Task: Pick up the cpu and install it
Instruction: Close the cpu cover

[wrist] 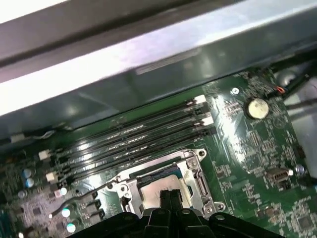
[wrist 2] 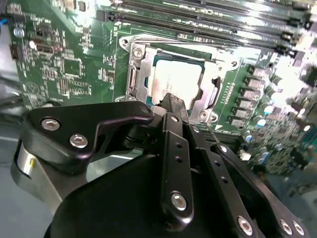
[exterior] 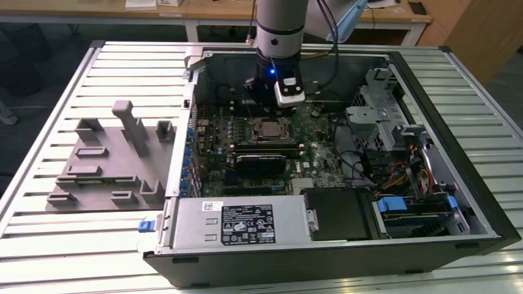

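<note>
The gripper [wrist 2: 170,100] has its two fingers pressed together and carries nothing; in both wrist views the dark tips meet with only a thin seam between them. It hangs just above the near edge of the socket [wrist 2: 134,74], apart from it as far as can be judged, on the arm [exterior: 278,24] that reaches down into the open case [exterior: 327,269]. The cpu [wrist 2: 177,79] lies inside that socket on the green board [wrist 2: 64,64], its silvery plate showing through the metal frame that rings it. It lies flat, plate facing up out of the case toward the gripper. It is close to square, so it has no marked long axis; its edges run in line with the frame, and one pair runs parallel to the memory slots [wrist: 133,144] just beside the socket. Judged from this, the picking up and the setting down look done, since the chip sits level in its seat and the gripper is empty. Whether the frame is latched over it cannot be told; a thin lever [wrist: 79,201] runs off beside the socket in the first wrist view, but its catch is not clear. In the exterior view the grey tray [exterior: 98,165] sits on the slatted surface [exterior: 49,245], well apart on the exterior view's left, outside the case.
</note>
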`<move>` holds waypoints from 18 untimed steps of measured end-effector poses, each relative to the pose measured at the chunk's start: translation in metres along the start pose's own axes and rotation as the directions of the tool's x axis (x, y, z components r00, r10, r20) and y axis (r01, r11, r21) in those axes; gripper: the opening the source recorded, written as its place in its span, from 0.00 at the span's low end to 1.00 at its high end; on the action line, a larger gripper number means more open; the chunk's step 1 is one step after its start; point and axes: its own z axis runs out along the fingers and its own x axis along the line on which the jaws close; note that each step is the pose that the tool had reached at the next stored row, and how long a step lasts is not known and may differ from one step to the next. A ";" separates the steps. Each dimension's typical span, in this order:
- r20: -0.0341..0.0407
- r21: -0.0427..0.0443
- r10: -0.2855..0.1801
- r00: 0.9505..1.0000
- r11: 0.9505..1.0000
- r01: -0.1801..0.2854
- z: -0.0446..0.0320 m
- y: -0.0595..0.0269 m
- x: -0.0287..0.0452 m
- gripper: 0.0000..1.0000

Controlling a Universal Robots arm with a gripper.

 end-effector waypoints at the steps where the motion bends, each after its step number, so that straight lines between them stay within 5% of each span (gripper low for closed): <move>1: 0.000 0.000 -0.018 1.000 1.000 0.018 0.0001 0.0000 0.0000 0.11; 9: -0.002 0.007 -0.144 0.990 0.990 0.144 0.0013 0.0000 0.0000 0.11; 18: -0.002 0.008 -0.152 0.988 0.988 0.152 0.0014 -0.0003 0.0009 0.11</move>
